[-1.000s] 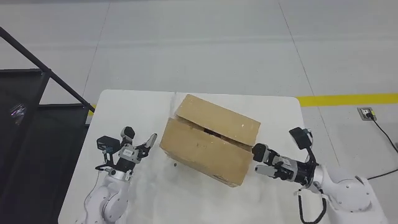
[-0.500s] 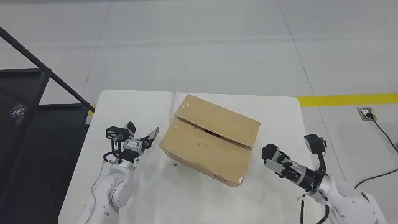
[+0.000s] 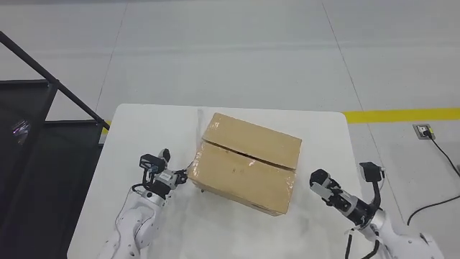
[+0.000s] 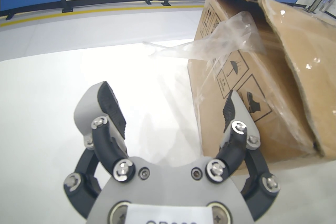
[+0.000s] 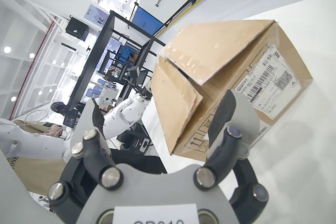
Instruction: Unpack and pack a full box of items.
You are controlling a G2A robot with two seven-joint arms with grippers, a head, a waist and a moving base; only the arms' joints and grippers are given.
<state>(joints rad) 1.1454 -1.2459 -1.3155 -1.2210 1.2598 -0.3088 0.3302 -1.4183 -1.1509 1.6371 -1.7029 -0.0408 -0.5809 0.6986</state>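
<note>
As you look down from the top, the cardboard box (image 3: 248,162) sits mid-counter (image 3: 158,126) between both arms. Your left wrist view has the left gripper (image 4: 168,93), fingers wide, one just beside the box's end. Your right wrist view has the right gripper (image 5: 160,101), fingers wide, apart from the box.

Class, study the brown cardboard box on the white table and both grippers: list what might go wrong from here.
1. The loose clear tape strip hanging off the brown cardboard box beside the open left gripper might stick to it.
2. The open right gripper is apart from the box; a one-sided push could slide it across the white table.
</note>
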